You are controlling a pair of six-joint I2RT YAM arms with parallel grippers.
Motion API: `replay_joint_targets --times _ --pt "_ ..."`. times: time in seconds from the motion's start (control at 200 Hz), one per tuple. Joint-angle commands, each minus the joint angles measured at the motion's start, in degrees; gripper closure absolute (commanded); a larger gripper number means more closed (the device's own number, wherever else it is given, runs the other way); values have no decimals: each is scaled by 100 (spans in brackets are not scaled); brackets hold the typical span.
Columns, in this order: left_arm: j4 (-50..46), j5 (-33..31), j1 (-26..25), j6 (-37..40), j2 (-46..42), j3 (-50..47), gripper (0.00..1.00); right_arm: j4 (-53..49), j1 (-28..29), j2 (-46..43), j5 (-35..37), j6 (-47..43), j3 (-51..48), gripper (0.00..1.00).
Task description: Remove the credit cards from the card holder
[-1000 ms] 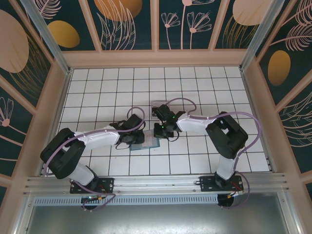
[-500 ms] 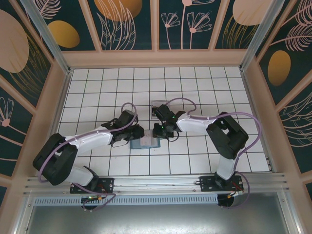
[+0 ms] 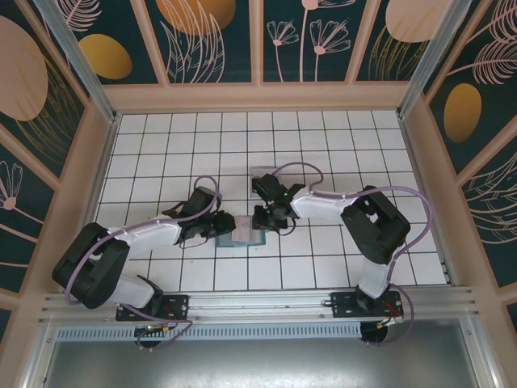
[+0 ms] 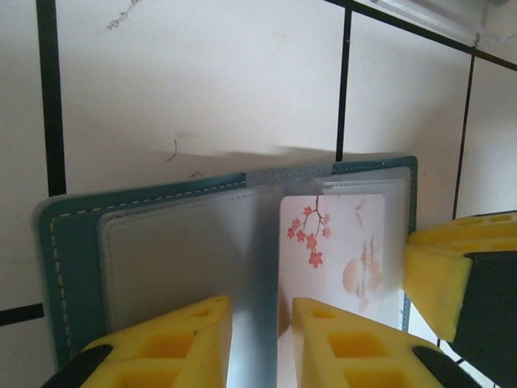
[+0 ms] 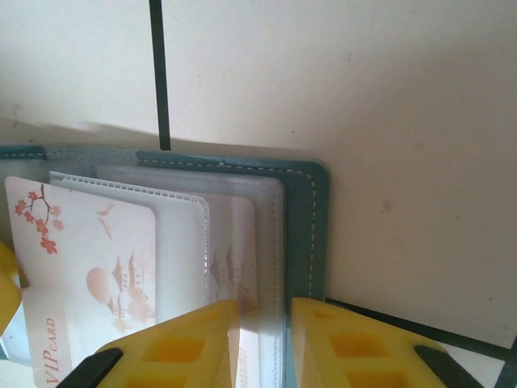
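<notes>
The teal card holder (image 3: 245,236) lies open on the tiles between the two arms. In the left wrist view its frosted sleeves (image 4: 178,259) show inside the stitched teal cover, with a cherry-blossom credit card (image 4: 339,242) on the right half. My left gripper (image 4: 260,303) stands narrowly open astride a sleeve edge by the fold. In the right wrist view a VIP credit card (image 5: 81,275) lies at the left and another card (image 5: 230,267) sits in a sleeve. My right gripper (image 5: 265,305) is narrowly open over that sleeve's end near the holder's right border (image 5: 311,234).
A clear plastic box (image 3: 262,178) stands just behind the right gripper (image 3: 264,220). The left gripper (image 3: 229,226) is at the holder's left side. The right gripper's yellow finger (image 4: 440,275) enters the left wrist view. Wooden walls ring the tiled floor.
The left arm has swung its wrist and elbow leftward while staying at the holder. The right gripper stays at the holder's right side, its jaws now slightly apart.
</notes>
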Motion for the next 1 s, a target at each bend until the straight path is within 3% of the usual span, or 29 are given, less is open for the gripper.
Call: replay_joint_targets --times 0.0,0.225,0.761,0.996 --pt "287 240 51 -141 -86 -136 72 -21 34 187 28 -1 -7 76" --pt "1083 889 137 -441 46 -435 71 -1 24 207 10 -9 -28 77" --pt "1631 1167 326 -638 48 -710 81 -24 24 188 10 -13 -37 78" --pt "1904 1424 334 -717 373 -779 75 0 24 232 -25 -19 -19 78"
